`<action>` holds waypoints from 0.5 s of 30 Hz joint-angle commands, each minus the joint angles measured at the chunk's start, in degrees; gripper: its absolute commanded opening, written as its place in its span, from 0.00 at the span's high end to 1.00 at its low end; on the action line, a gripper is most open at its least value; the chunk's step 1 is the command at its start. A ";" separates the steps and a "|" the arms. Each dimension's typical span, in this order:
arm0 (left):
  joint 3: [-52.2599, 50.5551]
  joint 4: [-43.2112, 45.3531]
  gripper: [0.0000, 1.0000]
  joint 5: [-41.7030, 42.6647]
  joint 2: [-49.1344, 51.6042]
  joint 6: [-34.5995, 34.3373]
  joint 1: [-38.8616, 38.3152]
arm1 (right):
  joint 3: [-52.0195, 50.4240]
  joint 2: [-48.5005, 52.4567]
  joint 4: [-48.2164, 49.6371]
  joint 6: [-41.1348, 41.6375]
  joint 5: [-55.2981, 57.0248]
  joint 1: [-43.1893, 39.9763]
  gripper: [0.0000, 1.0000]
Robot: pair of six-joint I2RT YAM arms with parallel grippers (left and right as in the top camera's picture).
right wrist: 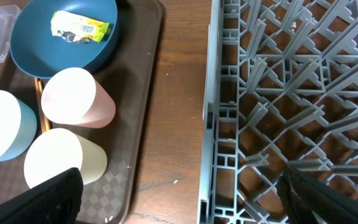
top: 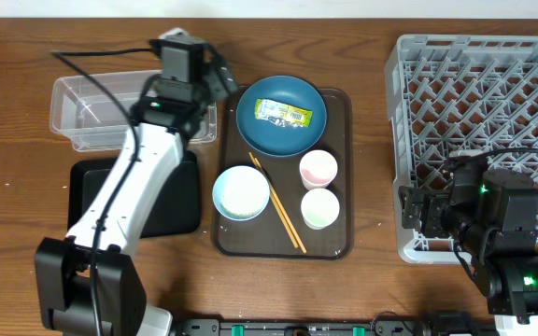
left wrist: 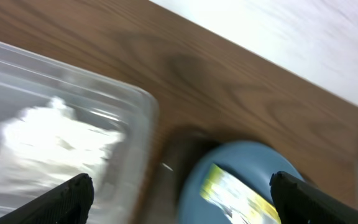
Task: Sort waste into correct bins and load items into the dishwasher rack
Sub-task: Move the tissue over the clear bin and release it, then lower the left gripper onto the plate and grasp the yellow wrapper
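Note:
The yellow-green wrapper [top: 283,114] lies on the dark blue plate [top: 280,117]; it also shows in the left wrist view [left wrist: 238,193] and the right wrist view [right wrist: 79,28]. Crumpled white tissue [left wrist: 55,134] lies in the clear tub [top: 92,112]. My left gripper [top: 210,79] is open and empty, hovering between the tub's right end and the plate [left wrist: 247,162]. The light blue bowl [top: 241,192], pink cup [top: 318,169], pale green cup [top: 320,207] and chopsticks [top: 276,203] sit on the brown tray [top: 339,103]. My right gripper [right wrist: 185,199] is open and empty over the grey rack's [top: 493,93] front left edge.
The black tray [top: 171,201] lies in front of the clear tub, partly under my left arm. A few white rice grains [right wrist: 176,182] lie on the wood between the brown tray [right wrist: 145,118] and the rack [right wrist: 291,93].

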 commanded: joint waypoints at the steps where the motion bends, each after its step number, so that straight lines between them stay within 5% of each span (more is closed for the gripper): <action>1: 0.24 0.31 0.06 3.96 0.66 -2.08 -2.82 | 1.16 -0.09 0.09 -0.50 -0.11 0.24 0.01; 10: 0.74 4.26 0.05 0.92 6.97 -8.63 -8.81 | 1.16 -0.09 0.02 -0.50 -0.11 0.24 0.01; 15: 12.94 -10.88 0.01 0.07 11.69 -7.82 -8.92 | 1.16 -0.09 -0.20 -0.50 -0.11 0.24 0.01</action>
